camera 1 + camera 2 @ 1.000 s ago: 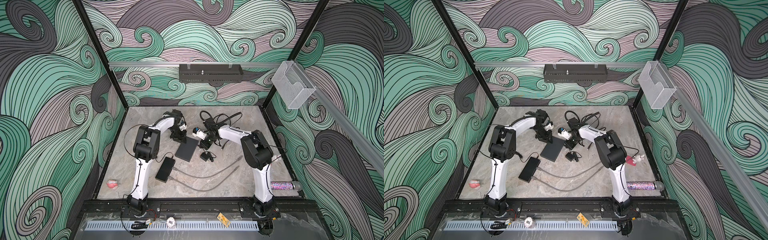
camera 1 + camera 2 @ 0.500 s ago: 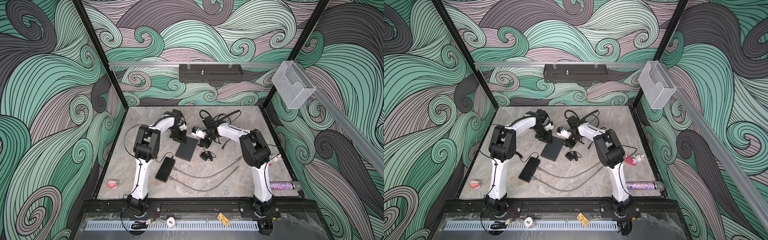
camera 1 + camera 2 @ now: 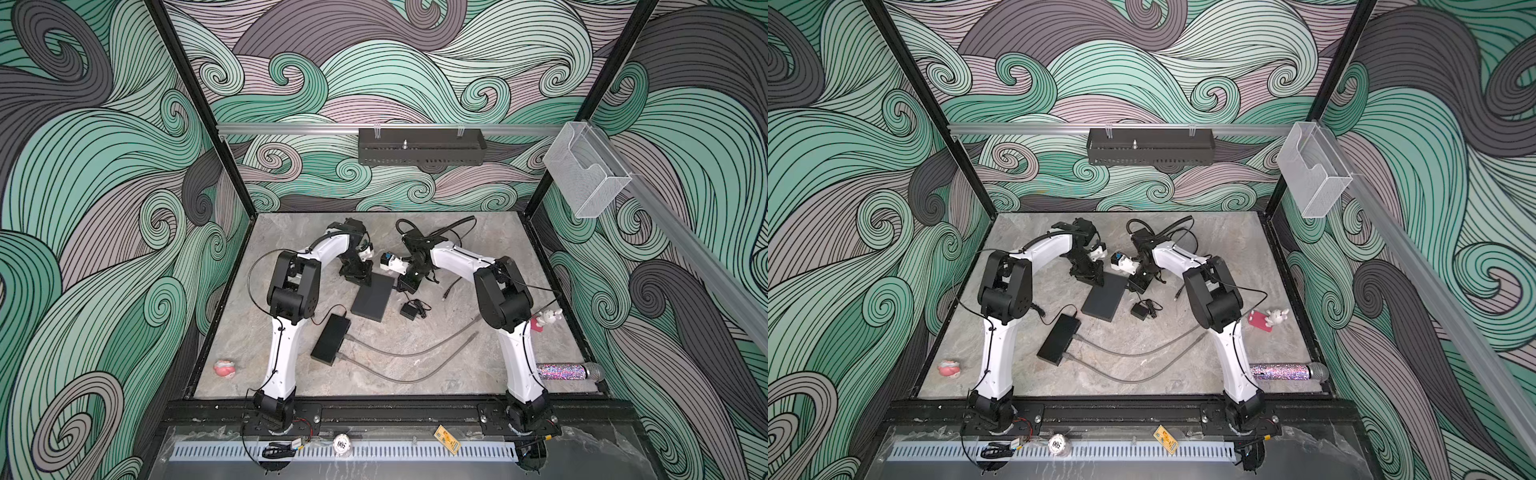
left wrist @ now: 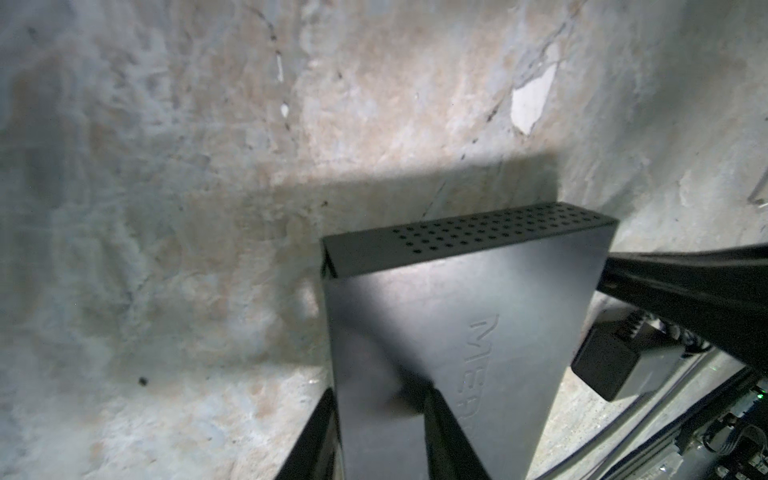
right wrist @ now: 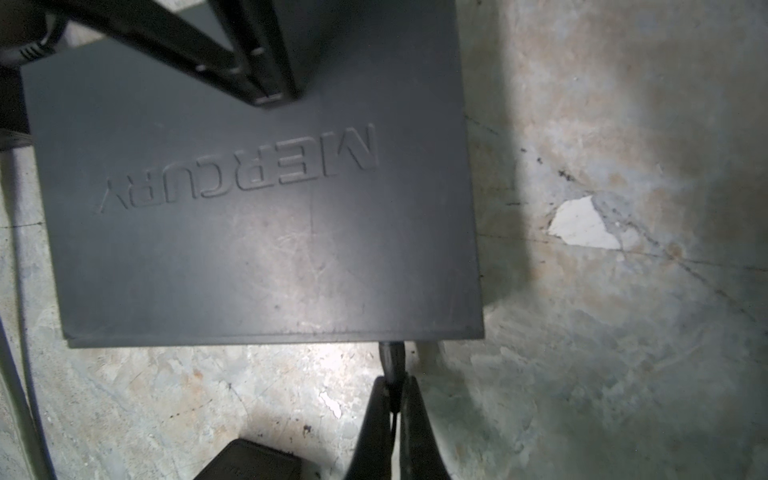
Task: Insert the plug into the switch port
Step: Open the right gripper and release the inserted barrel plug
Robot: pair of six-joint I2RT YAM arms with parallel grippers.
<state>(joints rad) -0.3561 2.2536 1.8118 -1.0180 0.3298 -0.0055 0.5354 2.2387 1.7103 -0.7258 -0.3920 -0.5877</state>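
Observation:
The switch (image 5: pixel 257 232) is a flat black box embossed MERCURY, lying on the marble table in both top views (image 3: pixel 372 297) (image 3: pixel 1104 297). My left gripper (image 4: pixel 379 388) is shut on one end of the switch (image 4: pixel 457 316), one finger on each side of its edge (image 3: pixel 360 277). My right gripper (image 5: pixel 392 384) is shut on the small black plug (image 5: pixel 392 359). The plug's front end meets the switch's side face, and the port is hidden under the top edge. In both top views the right gripper (image 3: pixel 405 284) (image 3: pixel 1139 282) sits at the switch's right side.
A second black box (image 3: pixel 331 338) with two grey cables (image 3: pixel 411 353) lies nearer the front. A small black adapter (image 3: pixel 409 311) sits right of the switch. Black cable loops (image 3: pixel 449 228) lie at the back. A pink lump (image 3: pixel 225 368), a glitter microphone (image 3: pixel 565 371) and a toy (image 3: pixel 544 320) lie at the sides.
My right arm has edged slightly left toward the switch with the plug. The left arm and the switch have not moved.

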